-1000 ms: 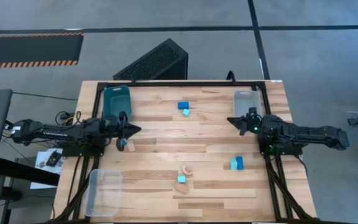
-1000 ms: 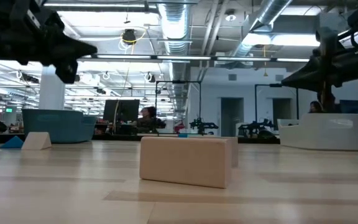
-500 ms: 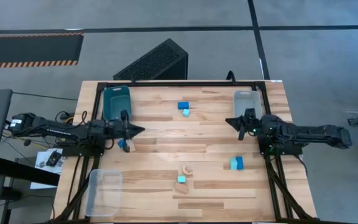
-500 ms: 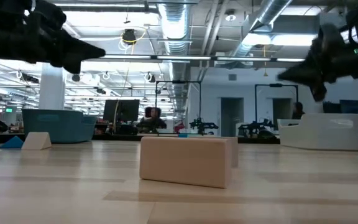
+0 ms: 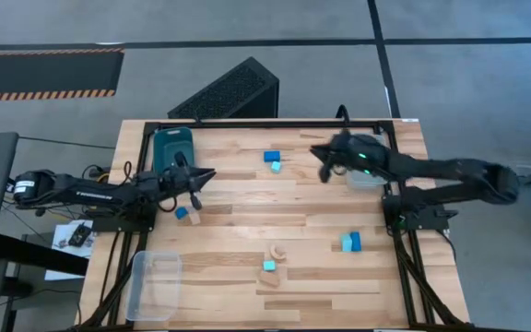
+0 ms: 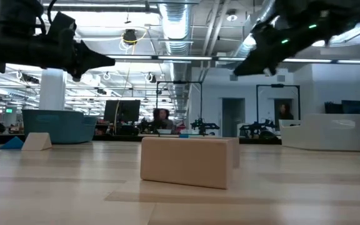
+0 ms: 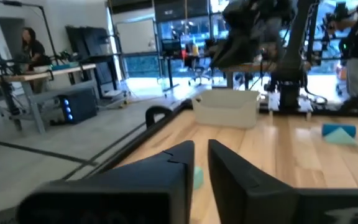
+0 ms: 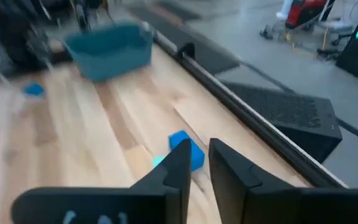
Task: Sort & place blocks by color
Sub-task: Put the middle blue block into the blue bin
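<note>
Most blocks (image 5: 272, 161) are not sorted yet — left gripper (image 5: 194, 187) and right gripper (image 5: 320, 162) hold nothing, fingers nearly together.

No readable text, label, brand, number or sign except the brand name TROSSEN on the left arm: none on the blocks, bins or table, none in the room behind.
</note>
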